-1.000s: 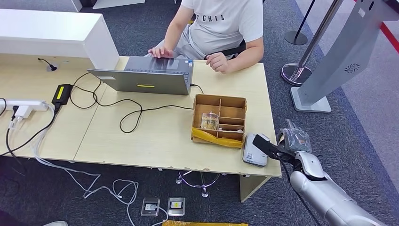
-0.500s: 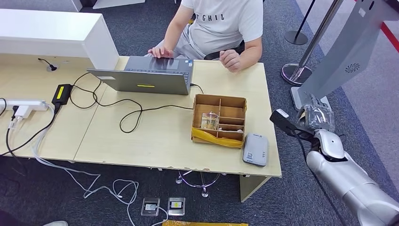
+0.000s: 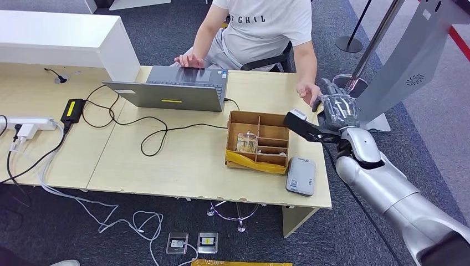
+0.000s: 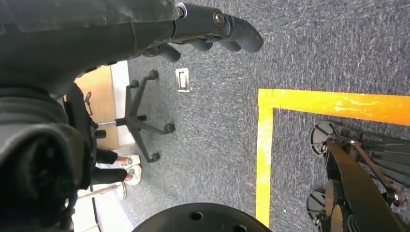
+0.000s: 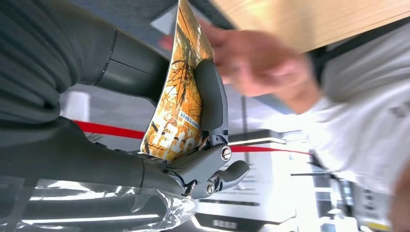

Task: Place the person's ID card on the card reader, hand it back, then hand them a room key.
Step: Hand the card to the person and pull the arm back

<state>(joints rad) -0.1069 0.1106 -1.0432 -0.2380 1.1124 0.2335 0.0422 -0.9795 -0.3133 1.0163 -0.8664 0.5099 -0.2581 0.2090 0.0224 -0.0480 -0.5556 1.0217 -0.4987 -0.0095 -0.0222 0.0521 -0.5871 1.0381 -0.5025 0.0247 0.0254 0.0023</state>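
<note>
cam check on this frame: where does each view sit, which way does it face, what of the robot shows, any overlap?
Head view: high on the body, facing forward and down at the desk; right arm and right hand show.
Left wrist view: behind the hanging left hand, facing carpet.
Right wrist view: behind the right hand, which grips an orange card.
Shared: head and right wrist views both catch the person's hand reaching in.

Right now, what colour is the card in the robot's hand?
Orange and yellow with a dark branching pattern, clearest in the right wrist view: the card is pinched by the right hand.
</note>
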